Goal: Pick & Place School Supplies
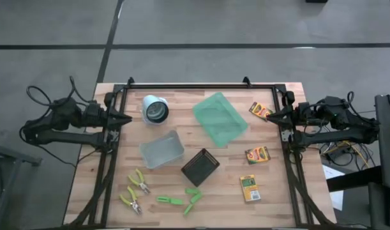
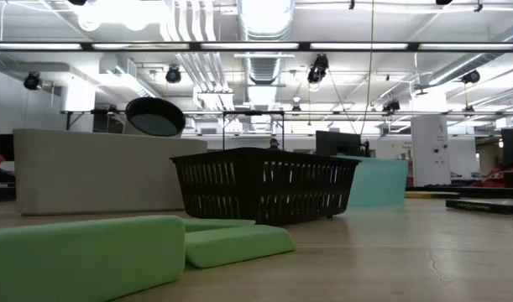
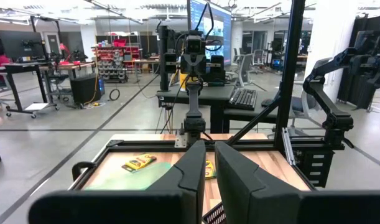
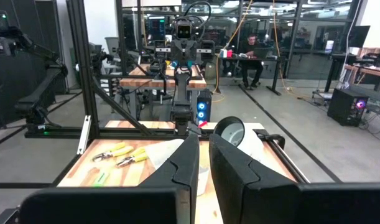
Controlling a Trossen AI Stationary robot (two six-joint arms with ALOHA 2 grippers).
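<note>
In the high view, two yellow-green-handled tools [image 1: 139,181] [image 1: 131,201] lie flat near the table's near left corner. Three green marker sticks [image 1: 170,200] [image 1: 193,191] [image 1: 192,206] lie to their right. Three crayon boxes [image 1: 260,111] [image 1: 256,154] [image 1: 250,188] lie flat along the right side. My left gripper [image 1: 127,119] hovers slightly open at the left edge, and my right gripper [image 1: 268,116] hovers shut at the right edge; neither is near any item. The left wrist view shows a crayon box [image 3: 139,163] past the gripper [image 3: 209,171]. The right wrist view shows the tools [image 4: 112,151] past the gripper [image 4: 204,162].
A white cup [image 1: 156,110] lies on its side at far left. A translucent green tray [image 1: 220,118], a clear bin [image 1: 161,149] and a black square box [image 1: 200,167] stand mid-table. A black frame rail [image 1: 182,87] runs around the table. Markers [image 2: 80,256] fill the low view's foreground.
</note>
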